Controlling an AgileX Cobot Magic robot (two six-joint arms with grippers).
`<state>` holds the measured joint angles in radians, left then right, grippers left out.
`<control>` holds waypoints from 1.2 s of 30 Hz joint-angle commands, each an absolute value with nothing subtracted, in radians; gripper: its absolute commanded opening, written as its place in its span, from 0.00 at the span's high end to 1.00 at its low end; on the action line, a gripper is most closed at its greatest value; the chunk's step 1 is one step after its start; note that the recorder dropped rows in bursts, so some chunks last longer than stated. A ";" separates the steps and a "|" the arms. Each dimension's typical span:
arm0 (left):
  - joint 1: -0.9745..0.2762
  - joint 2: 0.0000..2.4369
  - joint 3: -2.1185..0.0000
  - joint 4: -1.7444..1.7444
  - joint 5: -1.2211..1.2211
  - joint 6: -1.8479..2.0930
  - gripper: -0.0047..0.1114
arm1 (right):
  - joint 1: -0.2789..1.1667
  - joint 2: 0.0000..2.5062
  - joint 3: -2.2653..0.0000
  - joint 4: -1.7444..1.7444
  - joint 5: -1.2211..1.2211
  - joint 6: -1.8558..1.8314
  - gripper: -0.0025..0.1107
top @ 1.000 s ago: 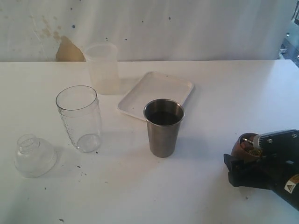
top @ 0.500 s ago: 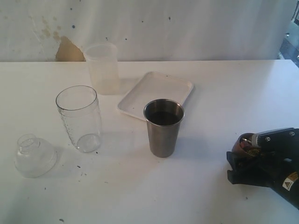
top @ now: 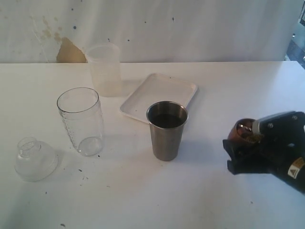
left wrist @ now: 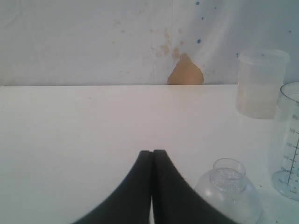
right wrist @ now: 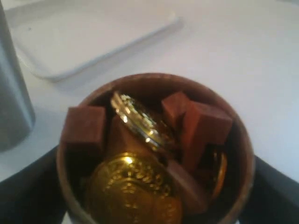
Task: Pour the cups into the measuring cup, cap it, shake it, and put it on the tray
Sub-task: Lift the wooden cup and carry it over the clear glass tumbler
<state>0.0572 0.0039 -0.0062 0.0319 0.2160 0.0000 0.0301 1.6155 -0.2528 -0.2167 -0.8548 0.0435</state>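
Note:
My right gripper is shut on the brown wooden cup at the right of the table. In the right wrist view the wooden cup is upright between the dark fingers and holds gold coins and brown cubes. The steel tumbler stands mid-table with dark contents. The clear measuring cup stands uncapped at the left. The white tray lies behind the tumbler. My left gripper is shut on nothing, over bare table near the clear domed cap.
A frosted plastic cup stands at the back near the wall, behind the measuring cup. The domed cap rests on the table at the far left front. A stained white wall closes the far side.
My right gripper has closed on the wooden cup and carried it up and to the left in the exterior view. Everything else has stayed put.

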 commanded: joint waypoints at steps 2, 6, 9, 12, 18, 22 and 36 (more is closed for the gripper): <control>0.057 0.000 0.000 0.031 0.204 0.000 0.96 | 0.069 1.402 -0.422 -0.316 -0.580 0.206 0.98; 0.057 0.000 0.000 0.031 0.204 0.000 0.96 | 0.164 1.329 -0.637 -0.427 -0.345 0.329 0.98; 0.057 0.000 0.000 0.031 0.204 0.000 0.96 | 0.287 1.360 -0.847 -0.429 -0.168 0.345 0.98; 0.057 0.000 0.000 0.031 0.204 0.000 0.96 | 0.373 1.426 -0.961 -0.441 -0.147 0.343 0.98; 0.057 0.000 0.000 0.031 0.204 0.000 0.96 | 0.540 1.737 -1.262 -0.441 -0.062 0.314 0.98; 0.057 0.000 0.000 0.031 0.204 0.000 0.96 | 0.591 1.875 -1.403 -0.446 -0.022 0.218 0.98; 0.057 0.000 0.000 0.031 0.204 0.000 0.96 | 0.616 1.981 -1.561 -0.446 0.057 -0.088 0.98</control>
